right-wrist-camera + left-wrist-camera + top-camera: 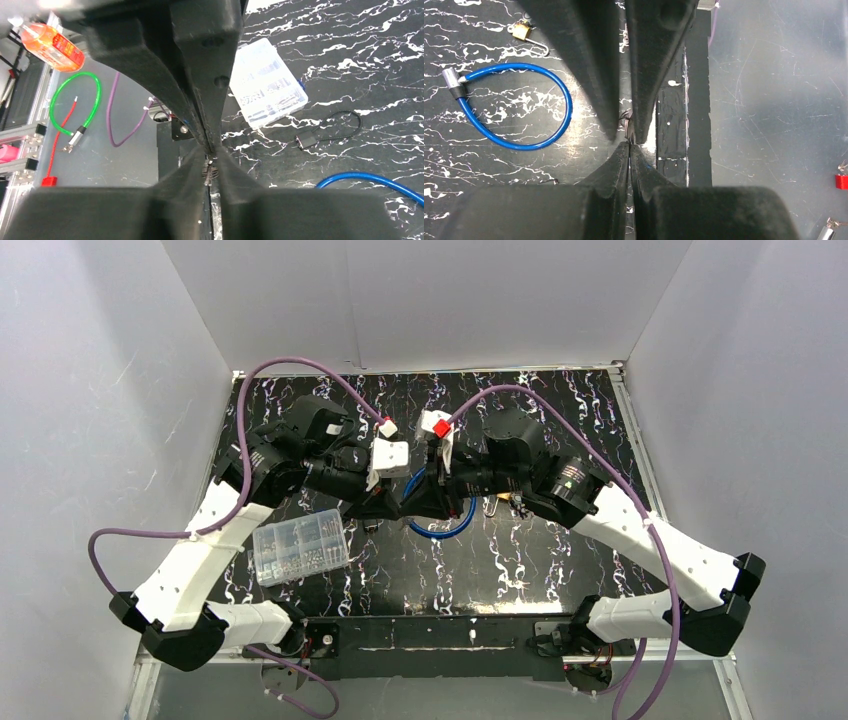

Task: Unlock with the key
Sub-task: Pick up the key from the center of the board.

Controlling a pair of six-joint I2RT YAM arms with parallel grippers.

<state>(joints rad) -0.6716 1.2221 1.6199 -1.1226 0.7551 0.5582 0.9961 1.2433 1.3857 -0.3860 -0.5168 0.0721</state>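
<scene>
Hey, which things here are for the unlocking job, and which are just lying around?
For the job: key; blue cable lock; brass padlock, possibly.
Lying about: clear parts box; black cord loop, though it may be a lock too.

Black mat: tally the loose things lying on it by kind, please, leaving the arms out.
Cable locks: 2, blue cable lock and black cable lock
Padlocks: 1, brass padlock
Boxes: 1, clear parts box
Total: 4
</scene>
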